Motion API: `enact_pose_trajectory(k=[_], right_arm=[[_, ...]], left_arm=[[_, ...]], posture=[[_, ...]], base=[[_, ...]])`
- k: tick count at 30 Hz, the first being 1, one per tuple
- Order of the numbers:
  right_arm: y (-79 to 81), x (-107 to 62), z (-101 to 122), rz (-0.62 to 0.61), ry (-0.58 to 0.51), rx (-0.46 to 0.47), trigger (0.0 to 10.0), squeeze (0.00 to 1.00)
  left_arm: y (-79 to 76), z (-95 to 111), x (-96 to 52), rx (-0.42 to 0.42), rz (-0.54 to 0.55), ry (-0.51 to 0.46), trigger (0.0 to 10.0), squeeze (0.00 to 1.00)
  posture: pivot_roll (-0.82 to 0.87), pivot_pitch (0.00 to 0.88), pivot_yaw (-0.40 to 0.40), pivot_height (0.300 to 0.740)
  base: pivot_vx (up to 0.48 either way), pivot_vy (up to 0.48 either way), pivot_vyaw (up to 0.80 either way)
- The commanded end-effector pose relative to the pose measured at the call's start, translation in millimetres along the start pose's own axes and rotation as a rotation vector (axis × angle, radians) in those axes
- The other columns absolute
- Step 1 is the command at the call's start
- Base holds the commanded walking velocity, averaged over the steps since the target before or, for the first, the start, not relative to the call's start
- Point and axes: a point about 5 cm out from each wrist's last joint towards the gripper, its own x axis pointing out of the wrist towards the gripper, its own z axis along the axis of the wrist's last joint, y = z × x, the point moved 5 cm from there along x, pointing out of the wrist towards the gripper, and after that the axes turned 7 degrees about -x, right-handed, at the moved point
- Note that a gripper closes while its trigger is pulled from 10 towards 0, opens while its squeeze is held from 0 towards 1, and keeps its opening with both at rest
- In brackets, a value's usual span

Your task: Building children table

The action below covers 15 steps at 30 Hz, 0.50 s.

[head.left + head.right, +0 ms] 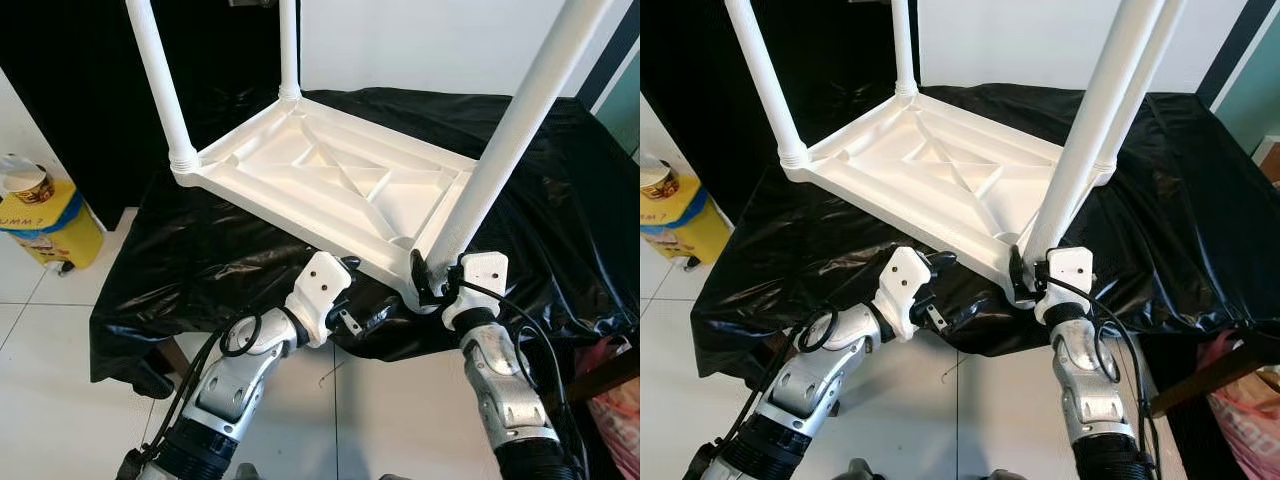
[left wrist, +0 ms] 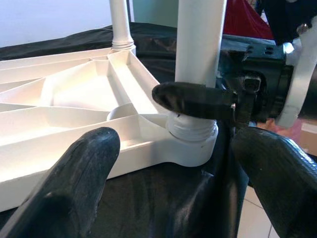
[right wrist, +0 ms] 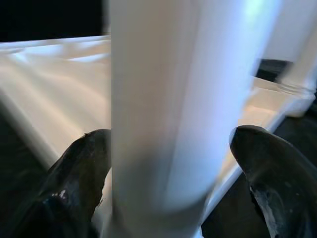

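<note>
A white plastic children's table (image 1: 330, 180) lies upside down on a black plastic sheet (image 1: 200, 250). White legs stand up from its corners: one at the left (image 1: 160, 85), one at the back (image 1: 289, 50) and one at the near right (image 1: 510, 130). My right gripper (image 1: 432, 285) is shut on the near right leg (image 3: 168, 74) just above its socket, one finger (image 2: 193, 99) crossing the leg's base. My left gripper (image 1: 365, 295) hangs open at the tabletop's near edge, pointing at that same corner (image 2: 193, 144), with nothing between its fingers (image 2: 84, 178).
The black sheet drapes over the front edge of the supporting table. A yellow container (image 1: 50, 225) stands on the tiled floor at the left. A red bag (image 1: 610, 400) and a wooden piece (image 1: 1210, 380) are at the lower right.
</note>
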Motion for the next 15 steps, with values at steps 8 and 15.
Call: enact_pose_trajectory(k=[8,15], right_arm=[[8.8,4.0,-6,0.356,0.031,-0.033,10.0,0.00],[16.1,9.7,-11,0.458,0.047,-0.068,10.0,0.00]], left_arm=[[0.6,-2,0.7,0.006,0.000,0.009,10.0,0.00],[1.1,-2,-0.1,0.011,0.000,0.014,10.0,0.00]], posture=[[-0.01,0.051,-0.034,0.740],[0.00,0.055,-0.030,0.740]], base=[[0.000,0.000,0.00],[0.000,0.000,0.00]])
